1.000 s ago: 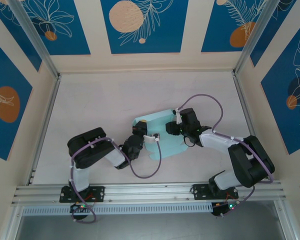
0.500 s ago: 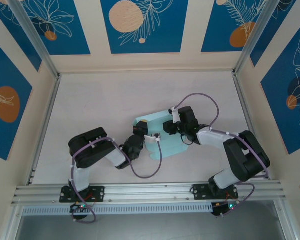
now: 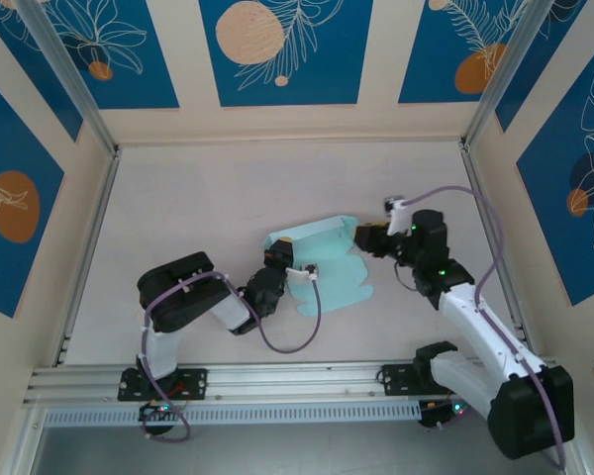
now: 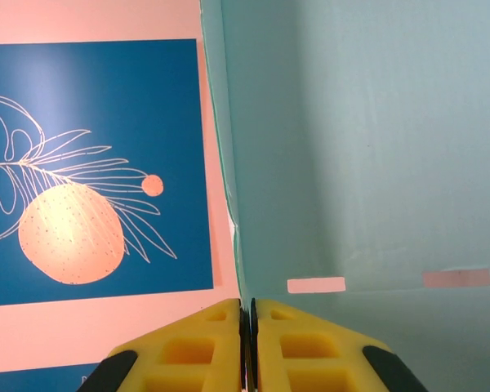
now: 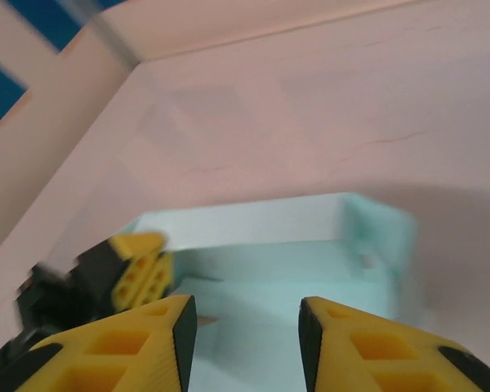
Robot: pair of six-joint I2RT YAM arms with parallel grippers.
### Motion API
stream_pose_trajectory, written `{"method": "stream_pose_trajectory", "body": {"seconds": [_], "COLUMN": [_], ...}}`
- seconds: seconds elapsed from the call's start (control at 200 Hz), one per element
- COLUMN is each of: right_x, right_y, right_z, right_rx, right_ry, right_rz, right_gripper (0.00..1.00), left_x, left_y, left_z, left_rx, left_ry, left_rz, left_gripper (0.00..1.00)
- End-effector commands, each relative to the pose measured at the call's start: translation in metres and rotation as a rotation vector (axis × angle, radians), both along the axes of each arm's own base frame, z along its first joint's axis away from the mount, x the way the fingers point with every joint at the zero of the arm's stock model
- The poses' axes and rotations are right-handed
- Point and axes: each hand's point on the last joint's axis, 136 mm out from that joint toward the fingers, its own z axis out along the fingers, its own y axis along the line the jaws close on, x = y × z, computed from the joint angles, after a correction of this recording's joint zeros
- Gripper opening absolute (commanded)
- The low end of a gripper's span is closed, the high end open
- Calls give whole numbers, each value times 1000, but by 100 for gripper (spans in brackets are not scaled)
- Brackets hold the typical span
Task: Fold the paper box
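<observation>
1. The pale tabletop (image 3: 198, 198) spreads out to the left of the paper box (image 3: 327, 277). Walls (image 3: 277, 49) with blue leaf-patterned panels stand around it.
2. The left arm (image 3: 188, 297) reaches toward the paper box from its near-left side. A purple cable (image 3: 277, 341) loops from that arm past the box's near-left edge.
3. The left jaws are clenched on the box's left edge. In the left wrist view the yellow fingers (image 4: 200, 343) press together with the thin card pinched between them.
4. The paper box is pale light-blue card, partly folded.
   - Most of it lies flat on the tabletop.
   - Its far strip stands up as a low wall.
   - A short flap is turned up at its far-right corner.
   - A rounded tab (image 3: 307, 307) sticks out at its near edge.
   - In the left wrist view a card panel (image 4: 359, 163) rises from the pinched edge, with two small slots (image 4: 316, 285) cut in it.
5. The right jaws are released, just right of the box's far-right corner and pointing at it. In the right wrist view the two yellow fingers (image 5: 122, 347) stand apart with nothing between them. The box (image 5: 269, 245) lies beyond the gap. Whether they touch the corner flap cannot be told.
6. The right arm (image 3: 485, 327) stretches in from the near-right of the box.
</observation>
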Motion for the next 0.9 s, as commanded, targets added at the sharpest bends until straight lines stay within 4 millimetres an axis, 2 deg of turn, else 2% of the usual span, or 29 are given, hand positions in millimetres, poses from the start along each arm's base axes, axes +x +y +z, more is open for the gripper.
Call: {"method": "stream_pose_trajectory", "body": {"seconds": [0.0, 0.105, 0.21, 0.3, 0.39, 0.48, 0.605, 0.895], "right_x": [1, 14, 32, 48, 68, 87, 102, 106], "right_y": [-22, -36, -51, -50, -47, -41, -22, 19], "right_z": [-15, -27, -42, -42, -47, -46, -46, -78], "right_rx": [114, 110, 167, 291, 318, 352, 389, 379], "right_ry": [207, 286, 375, 397, 431, 445, 466, 563], "right_rz": [-37, -69, -84, -8, 33, 77, 146, 225], "right_gripper": [45, 47, 44, 46, 49, 52, 57, 58], "left_x": [-5, -5, -5, -5, -5, -5, -5, -4], "left_y": [-5, -7, -7, -7, -7, -7, -6, -6], "left_z": [-24, -27, -26, -23, -21, -18, -20, -24], "left_rx": [86, 95, 91, 87, 83, 79, 85, 101], "left_ry": [39, 37, 35, 32, 30, 26, 28, 27], "left_rz": [-23, -26, -28, -29, -30, -29, -27, -23], "left_gripper": [10, 10, 10, 10, 10, 10, 10, 10]}}
